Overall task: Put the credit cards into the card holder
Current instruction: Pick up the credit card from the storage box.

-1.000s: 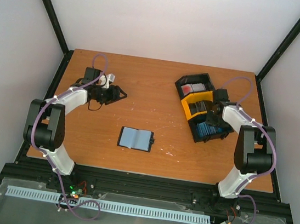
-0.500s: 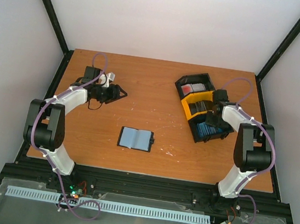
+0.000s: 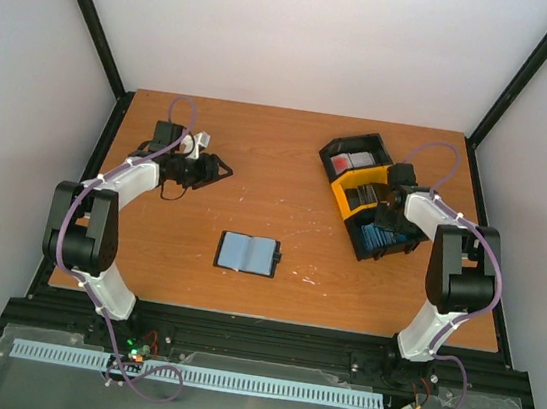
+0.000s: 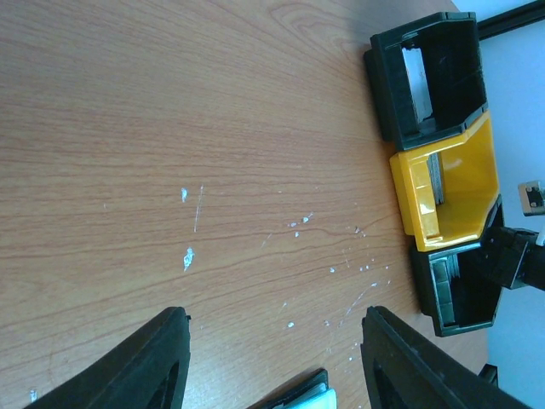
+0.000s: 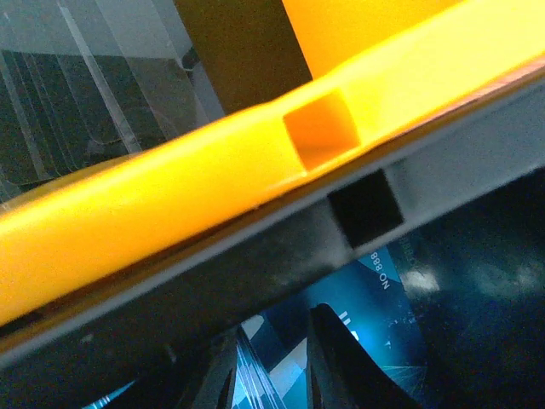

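Right hand (image 5: pixel 269 372) sits right over the blue credit cards (image 5: pixel 400 341) in the near black tray (image 4: pixel 425 288), can't tell if it's gripping

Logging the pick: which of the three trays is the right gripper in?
The black tray at the row's near end, holding blue cards, not the yellow tray or the far black one.

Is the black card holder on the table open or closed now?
Open. The card holder lies spread flat on the table, two light blue inner halves facing up, its tab sticking out at one side.
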`<state>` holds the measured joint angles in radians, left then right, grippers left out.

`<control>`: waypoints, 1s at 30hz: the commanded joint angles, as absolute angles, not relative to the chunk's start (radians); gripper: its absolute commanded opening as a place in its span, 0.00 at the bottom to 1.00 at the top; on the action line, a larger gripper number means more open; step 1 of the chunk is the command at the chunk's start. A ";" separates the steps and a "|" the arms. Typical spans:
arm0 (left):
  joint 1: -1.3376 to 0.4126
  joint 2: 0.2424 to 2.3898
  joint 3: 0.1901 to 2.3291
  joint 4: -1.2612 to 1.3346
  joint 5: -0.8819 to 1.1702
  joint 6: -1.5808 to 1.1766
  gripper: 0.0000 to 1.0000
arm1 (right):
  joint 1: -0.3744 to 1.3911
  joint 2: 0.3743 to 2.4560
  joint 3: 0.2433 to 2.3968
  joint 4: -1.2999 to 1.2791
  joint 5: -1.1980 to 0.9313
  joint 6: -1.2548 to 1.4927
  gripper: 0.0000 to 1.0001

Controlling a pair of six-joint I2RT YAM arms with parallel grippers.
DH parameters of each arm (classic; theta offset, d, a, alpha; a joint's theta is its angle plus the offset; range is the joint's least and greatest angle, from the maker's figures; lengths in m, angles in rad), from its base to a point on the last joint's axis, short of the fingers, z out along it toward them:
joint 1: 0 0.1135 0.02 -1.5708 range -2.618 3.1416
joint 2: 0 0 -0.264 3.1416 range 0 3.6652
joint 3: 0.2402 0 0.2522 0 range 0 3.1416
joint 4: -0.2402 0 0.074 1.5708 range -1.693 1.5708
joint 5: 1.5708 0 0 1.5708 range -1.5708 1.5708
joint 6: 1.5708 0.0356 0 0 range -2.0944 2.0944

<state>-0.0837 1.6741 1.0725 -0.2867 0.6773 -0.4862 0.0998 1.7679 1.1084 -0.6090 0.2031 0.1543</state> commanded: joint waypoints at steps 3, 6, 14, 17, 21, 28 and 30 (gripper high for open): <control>-0.072 1.679 1.112 -0.262 0.695 -0.497 0.57 | 0.085 1.734 1.132 -0.615 0.243 0.157 0.24; -0.072 1.681 1.112 -0.261 0.698 -0.497 0.57 | 0.081 1.721 1.132 -0.618 0.248 0.158 0.25; -0.072 1.687 1.111 -0.258 0.703 -0.493 0.57 | 0.076 1.711 1.125 -0.617 0.255 0.161 0.25; -0.072 1.687 1.111 -0.258 0.703 -0.491 0.57 | 0.075 1.709 1.124 -0.618 0.256 0.161 0.26; -0.072 1.685 1.109 -0.257 0.703 -0.491 0.57 | 0.075 1.695 1.114 -0.613 0.291 0.163 0.26; -0.072 1.686 1.108 -0.252 0.705 -0.495 0.57 | 0.077 1.686 1.096 -0.598 0.418 0.137 0.20; -0.072 1.688 1.108 -0.251 0.706 -0.495 0.57 | 0.078 1.688 1.088 -0.589 0.428 0.125 0.19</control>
